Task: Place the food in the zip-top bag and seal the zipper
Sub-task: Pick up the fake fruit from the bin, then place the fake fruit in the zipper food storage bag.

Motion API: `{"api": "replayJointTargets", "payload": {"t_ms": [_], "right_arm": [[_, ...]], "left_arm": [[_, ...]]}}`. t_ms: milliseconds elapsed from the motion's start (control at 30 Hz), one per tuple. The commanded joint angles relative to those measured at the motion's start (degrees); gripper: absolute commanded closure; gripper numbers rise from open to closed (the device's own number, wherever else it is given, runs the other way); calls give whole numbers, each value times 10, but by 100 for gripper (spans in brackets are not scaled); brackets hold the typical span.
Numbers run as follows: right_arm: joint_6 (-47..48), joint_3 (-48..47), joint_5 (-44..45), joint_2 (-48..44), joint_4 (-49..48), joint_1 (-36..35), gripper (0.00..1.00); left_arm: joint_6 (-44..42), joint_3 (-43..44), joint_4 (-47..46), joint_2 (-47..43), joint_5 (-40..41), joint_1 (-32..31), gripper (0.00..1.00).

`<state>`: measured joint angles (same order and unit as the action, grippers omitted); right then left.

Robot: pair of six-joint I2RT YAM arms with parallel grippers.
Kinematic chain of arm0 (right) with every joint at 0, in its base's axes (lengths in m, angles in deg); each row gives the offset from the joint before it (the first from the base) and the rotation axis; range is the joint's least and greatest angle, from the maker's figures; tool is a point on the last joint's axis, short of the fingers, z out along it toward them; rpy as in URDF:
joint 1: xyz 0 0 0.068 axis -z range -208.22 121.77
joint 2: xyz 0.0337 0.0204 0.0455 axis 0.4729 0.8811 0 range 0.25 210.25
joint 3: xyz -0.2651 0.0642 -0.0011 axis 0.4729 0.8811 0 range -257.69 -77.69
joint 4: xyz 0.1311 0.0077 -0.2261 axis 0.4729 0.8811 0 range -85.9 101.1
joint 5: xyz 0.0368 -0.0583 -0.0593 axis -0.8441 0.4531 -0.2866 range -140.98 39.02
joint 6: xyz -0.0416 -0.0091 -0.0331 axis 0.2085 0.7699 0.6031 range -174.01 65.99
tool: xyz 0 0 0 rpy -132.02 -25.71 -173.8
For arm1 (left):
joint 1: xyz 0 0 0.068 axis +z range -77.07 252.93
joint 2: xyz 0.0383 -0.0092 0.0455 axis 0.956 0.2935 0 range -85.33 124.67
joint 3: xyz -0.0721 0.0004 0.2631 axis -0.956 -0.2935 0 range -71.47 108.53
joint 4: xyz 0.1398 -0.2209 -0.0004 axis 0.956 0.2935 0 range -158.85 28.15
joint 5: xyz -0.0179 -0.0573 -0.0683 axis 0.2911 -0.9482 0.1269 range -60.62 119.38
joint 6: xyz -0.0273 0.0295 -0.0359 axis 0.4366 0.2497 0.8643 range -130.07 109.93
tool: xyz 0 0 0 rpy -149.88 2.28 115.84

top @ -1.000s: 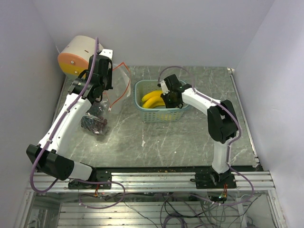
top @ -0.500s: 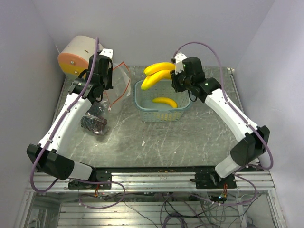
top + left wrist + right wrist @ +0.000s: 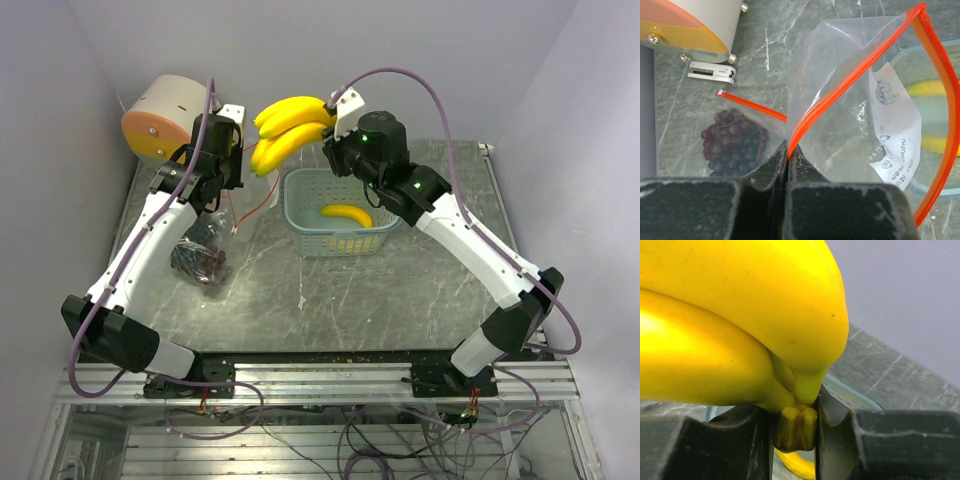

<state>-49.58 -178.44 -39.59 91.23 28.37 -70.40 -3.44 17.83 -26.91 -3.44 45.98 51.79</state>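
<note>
My right gripper (image 3: 333,128) is shut on the brown stem (image 3: 795,428) of a bunch of yellow bananas (image 3: 288,128) and holds it in the air above the basket's left rim, close to the bag's mouth. My left gripper (image 3: 228,165) is shut on the orange zipper rim (image 3: 805,117) of a clear zip-top bag (image 3: 855,110) and holds its mouth open. Dark grapes (image 3: 200,252) lie on the table under my left arm; they also show in the left wrist view (image 3: 732,142). One loose banana (image 3: 347,213) lies in the basket.
A pale teal mesh basket (image 3: 300,238) stands at the table's middle back. A round white and orange device (image 3: 165,115) sits at the back left corner. Pale walls close in on three sides.
My right gripper lifted the banana bunch out of the basket and carried it up and left toward the open bag. One banana stayed in the basket. My left gripper kept its hold.
</note>
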Motion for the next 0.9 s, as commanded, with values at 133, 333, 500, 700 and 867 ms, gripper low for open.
{"api": "replayJointTargets", "payload": {"t_ms": [133,333,500,700,867], "right_arm": [[21,48,155,36,-113,-8,100],[32,88,172,37,-157,-12,100],[79,109,220,35,-155,-36,100],[167,156,294,25,-195,-68,100],[241,159,344,38,-241,-86,100]], "left_arm": [[10,37,3,-4,-45,2,93],[30,34,-2,-11,-78,2,93],[26,41,0,-3,-75,2,93],[32,75,10,8,-92,2,93],[48,97,17,10,-119,2,93]]}}
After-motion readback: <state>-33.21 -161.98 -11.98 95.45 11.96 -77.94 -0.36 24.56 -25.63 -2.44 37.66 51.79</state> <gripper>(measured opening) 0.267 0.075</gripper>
